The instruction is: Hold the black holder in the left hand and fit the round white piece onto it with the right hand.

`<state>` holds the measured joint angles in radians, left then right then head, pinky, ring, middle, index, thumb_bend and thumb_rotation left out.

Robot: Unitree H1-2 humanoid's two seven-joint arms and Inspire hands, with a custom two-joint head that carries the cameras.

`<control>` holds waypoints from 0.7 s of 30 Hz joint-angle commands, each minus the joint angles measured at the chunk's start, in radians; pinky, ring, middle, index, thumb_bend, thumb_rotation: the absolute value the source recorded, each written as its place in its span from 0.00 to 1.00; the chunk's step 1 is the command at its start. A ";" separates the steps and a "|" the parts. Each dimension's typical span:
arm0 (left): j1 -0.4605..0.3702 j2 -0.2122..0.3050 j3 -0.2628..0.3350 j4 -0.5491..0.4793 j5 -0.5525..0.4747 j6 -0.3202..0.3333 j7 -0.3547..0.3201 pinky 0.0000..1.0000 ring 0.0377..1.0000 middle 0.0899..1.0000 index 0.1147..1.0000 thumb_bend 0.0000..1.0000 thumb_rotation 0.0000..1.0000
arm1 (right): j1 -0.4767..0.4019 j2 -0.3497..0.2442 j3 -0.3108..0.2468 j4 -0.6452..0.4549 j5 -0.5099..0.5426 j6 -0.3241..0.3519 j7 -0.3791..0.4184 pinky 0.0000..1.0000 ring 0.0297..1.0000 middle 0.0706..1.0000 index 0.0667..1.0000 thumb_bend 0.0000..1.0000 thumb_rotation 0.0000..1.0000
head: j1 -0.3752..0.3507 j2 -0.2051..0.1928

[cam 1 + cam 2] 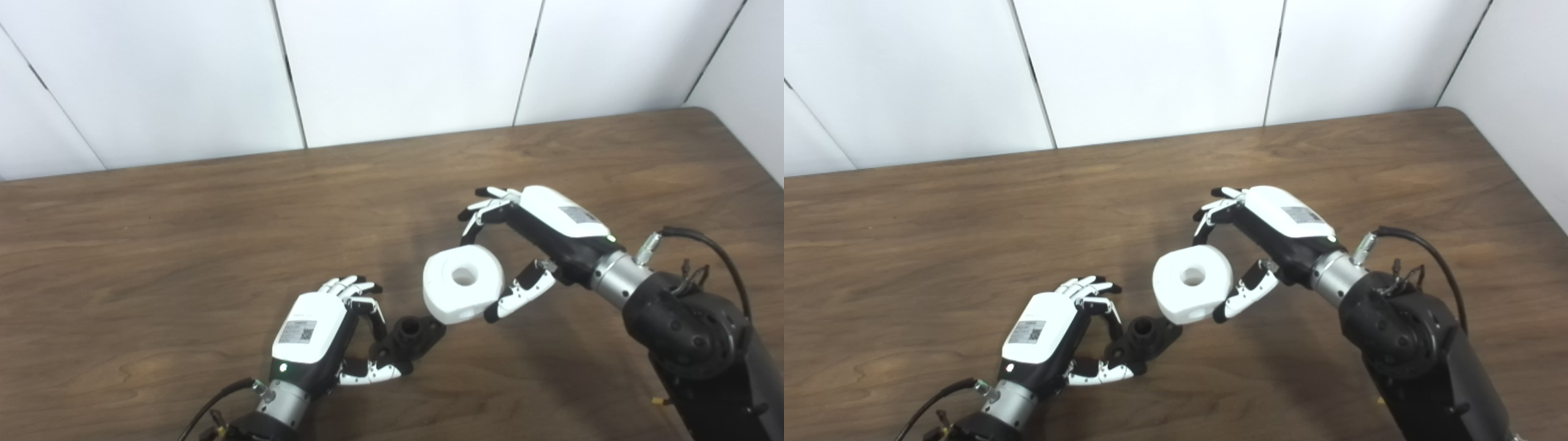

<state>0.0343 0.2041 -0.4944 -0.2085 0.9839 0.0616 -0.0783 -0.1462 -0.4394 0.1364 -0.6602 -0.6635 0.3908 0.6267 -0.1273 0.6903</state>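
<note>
Nearest, the left robot hand (318, 334) is pinching the black holder (409, 339) against the wooden surface (184, 245), its stub pointing up. Just beyond, the right robot hand (520, 245) is gripping the round white piece (463, 283) by its rim, bore unobstructed. That piece is looking rigid, light, smooth, probably slippery, so rim grasps suit it.

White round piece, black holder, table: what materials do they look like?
White piece: likely matte plastic, even, no glare. Black holder: probably dull moulded or printed plastic, too dark to be sure. Table: wood grain, faint sheen; veneer or laminate, can't tell.
</note>
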 commanded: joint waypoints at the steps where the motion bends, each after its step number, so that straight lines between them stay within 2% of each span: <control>1: 0.034 0.034 -0.017 0.094 0.045 0.044 -0.073 0.87 0.87 0.78 0.42 0.52 0.05 | -0.039 -0.016 -0.026 -0.038 0.015 -0.017 -0.025 0.94 0.95 0.80 0.45 0.52 0.13 | -0.001 0.002; 8: 0.031 0.028 -0.020 0.090 0.050 0.059 -0.090 0.88 0.88 0.79 0.42 0.52 0.05 | -0.058 -0.006 -0.031 -0.074 0.032 0.004 -0.004 0.96 0.95 0.80 0.45 0.52 0.13 | 0.004 0.003; 15: 0.030 0.026 -0.020 0.090 0.047 0.060 -0.091 0.89 0.88 0.79 0.42 0.52 0.05 | -0.067 0.014 0.004 -0.123 0.020 0.039 0.034 0.97 0.96 0.80 0.45 0.52 0.13 | 0.006 0.005; 21: 0.029 0.023 -0.022 0.087 0.050 0.063 -0.092 0.88 0.88 0.79 0.42 0.52 0.05 | -0.073 0.029 0.038 -0.144 0.007 0.042 0.051 0.97 0.96 0.80 0.45 0.52 0.13 | 0.009 0.009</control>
<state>0.0292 0.2029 -0.4980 -0.2065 0.9838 0.0662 -0.0805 -0.1852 -0.4146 0.1734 -0.7700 -0.6488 0.4359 0.6784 -0.1166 0.6995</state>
